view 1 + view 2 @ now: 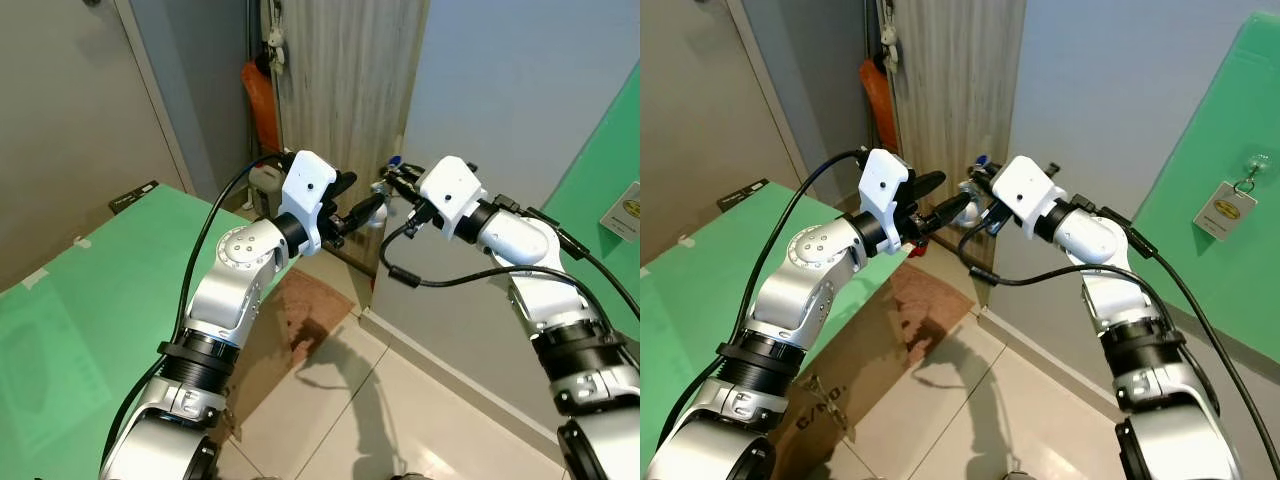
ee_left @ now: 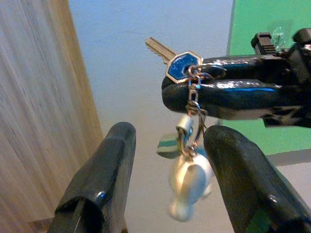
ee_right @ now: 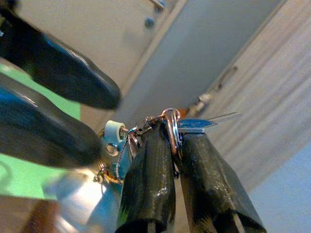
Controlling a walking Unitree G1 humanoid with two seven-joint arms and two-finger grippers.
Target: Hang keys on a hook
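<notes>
Both silver arms are raised in front of the body, elbows bent, forearms angled inward so the two wrists nearly meet; the left gripper (image 1: 365, 211) reaches toward the right with its two black fingers (image 2: 104, 184) spread apart, nothing clamped between them; the right gripper (image 1: 388, 180) points toward the left, its fingers (image 3: 148, 184) pressed together on the keys (image 2: 187, 73), whose ring and charm hang between the left gripper's parted fingers; a black cable arcs along the outer side of the left forearm, and another loops below the right wrist and across the right forearm.
</notes>
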